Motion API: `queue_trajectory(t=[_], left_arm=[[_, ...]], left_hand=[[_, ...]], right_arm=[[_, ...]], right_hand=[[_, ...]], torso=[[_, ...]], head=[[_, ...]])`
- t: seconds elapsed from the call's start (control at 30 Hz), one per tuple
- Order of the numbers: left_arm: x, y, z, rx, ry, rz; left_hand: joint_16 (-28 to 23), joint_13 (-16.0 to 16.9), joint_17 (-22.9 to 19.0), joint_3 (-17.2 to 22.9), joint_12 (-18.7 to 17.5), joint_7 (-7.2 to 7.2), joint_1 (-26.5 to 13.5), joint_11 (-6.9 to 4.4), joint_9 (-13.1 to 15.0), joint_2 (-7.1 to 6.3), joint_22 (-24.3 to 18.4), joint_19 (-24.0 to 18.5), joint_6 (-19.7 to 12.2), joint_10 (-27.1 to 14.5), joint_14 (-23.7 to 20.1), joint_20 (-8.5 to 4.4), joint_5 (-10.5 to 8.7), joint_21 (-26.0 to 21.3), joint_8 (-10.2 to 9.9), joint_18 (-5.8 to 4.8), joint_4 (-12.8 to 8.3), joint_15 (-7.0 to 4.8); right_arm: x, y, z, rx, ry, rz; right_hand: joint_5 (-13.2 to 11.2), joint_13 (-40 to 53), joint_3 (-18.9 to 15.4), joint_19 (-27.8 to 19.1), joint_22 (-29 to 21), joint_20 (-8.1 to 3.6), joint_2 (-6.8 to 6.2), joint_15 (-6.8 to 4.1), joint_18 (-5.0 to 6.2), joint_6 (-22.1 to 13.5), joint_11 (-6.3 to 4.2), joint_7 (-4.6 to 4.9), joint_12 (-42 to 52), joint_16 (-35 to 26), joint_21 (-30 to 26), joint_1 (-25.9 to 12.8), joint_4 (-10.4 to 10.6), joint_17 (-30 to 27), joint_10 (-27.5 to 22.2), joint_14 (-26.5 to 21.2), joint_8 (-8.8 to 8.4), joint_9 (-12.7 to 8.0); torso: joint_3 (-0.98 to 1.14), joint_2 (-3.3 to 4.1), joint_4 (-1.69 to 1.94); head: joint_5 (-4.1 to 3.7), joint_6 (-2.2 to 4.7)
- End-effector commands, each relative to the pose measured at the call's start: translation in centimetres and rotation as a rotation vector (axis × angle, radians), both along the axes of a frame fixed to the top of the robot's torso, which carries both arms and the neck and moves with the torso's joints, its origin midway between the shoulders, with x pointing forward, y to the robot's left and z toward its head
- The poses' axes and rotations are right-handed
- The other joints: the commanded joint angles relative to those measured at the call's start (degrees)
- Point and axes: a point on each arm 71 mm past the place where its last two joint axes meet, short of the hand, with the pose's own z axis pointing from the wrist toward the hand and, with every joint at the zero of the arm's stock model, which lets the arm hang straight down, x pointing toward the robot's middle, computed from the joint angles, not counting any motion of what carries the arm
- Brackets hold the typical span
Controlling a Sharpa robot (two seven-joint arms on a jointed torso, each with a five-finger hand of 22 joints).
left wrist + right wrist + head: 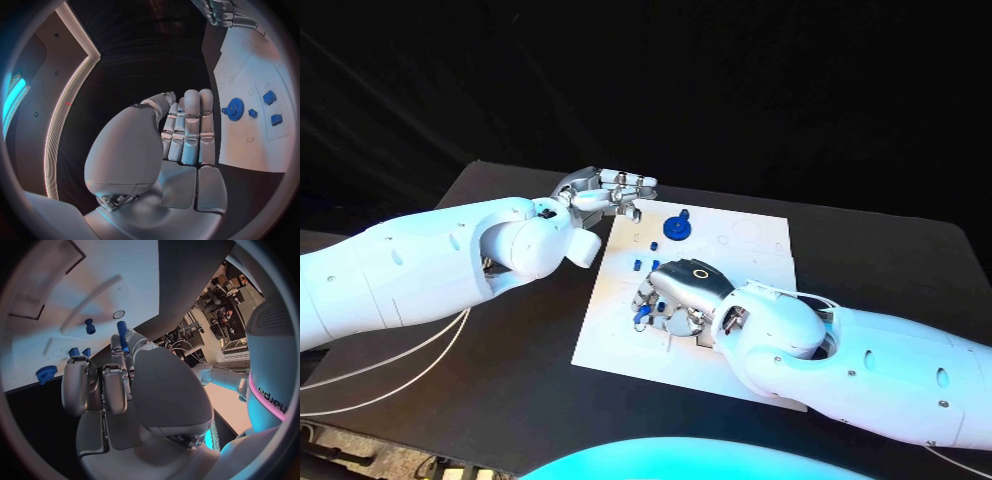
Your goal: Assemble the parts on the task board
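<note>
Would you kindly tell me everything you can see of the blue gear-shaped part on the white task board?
The blue toothed gear-shaped part looks like matte plastic: a round wheel with fine teeth round its rim and a raised hub at its middle, as the left wrist view shows. It lies flat on the white task board, toward the board's far edge, apart from the smaller blue pieces. Neither hand touches it; the left hand hangs beside that edge.
</note>
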Motion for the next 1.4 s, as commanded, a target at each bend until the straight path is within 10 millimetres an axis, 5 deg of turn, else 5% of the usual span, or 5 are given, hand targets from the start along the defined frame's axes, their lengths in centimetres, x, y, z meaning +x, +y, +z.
queue_trajectory(t=[0.03, 1.4], left_arm=[[-0.1, -0.3, 0.1, -0.009, -0.007, -0.02], [0.0, -0.4, 0.1, -0.007, -0.001, -0.026]], left_hand=[[-0.36, 0.08, -0.09, 0.0, 0.38, 0.07, 0.25, -0.12, -0.09, 0.21, -0.06, 0.2, -0.24, -0.34, -0.4, 0.02, 0.22, -0.24, -0.05, 0.8, -0.5, 0.08], [-0.37, 0.08, -0.1, -0.02, 0.4, 0.08, 0.24, -0.11, -0.09, 0.24, -0.06, 0.21, -0.23, -0.34, -0.4, 0.02, 0.21, -0.25, -0.04, 0.8, -0.51, 0.09]], right_arm=[[0.0, 0.1, -0.3, -0.029, -0.01, 0.013], [0.1, 0.5, -1.4, -0.094, -0.001, 0.009]], right_hand=[[0.3, 0.06, 0.63, 0.71, 11.15, 0.17, -0.26, 0.47, -0.52, -0.07, -1.49, 0.27, -0.3, 0.13, -0.26, -0.02, -0.02, 0.14, 1.99, 3.07, -0.37, 0.02], [0.76, 0.19, 1.77, 0.56, 11.05, 0.23, -0.85, 0.51, -0.44, -0.03, -1.45, 0.31, -0.8, 0.05, -0.6, -1.32, -0.53, -0.1, 2.3, 3.02, -0.56, 0.05]], torso=[[0.01, -0.04, -0.05], [-0.01, -0.03, -0.02]], head=[[0.27, -0.15], [0.55, -0.69]])
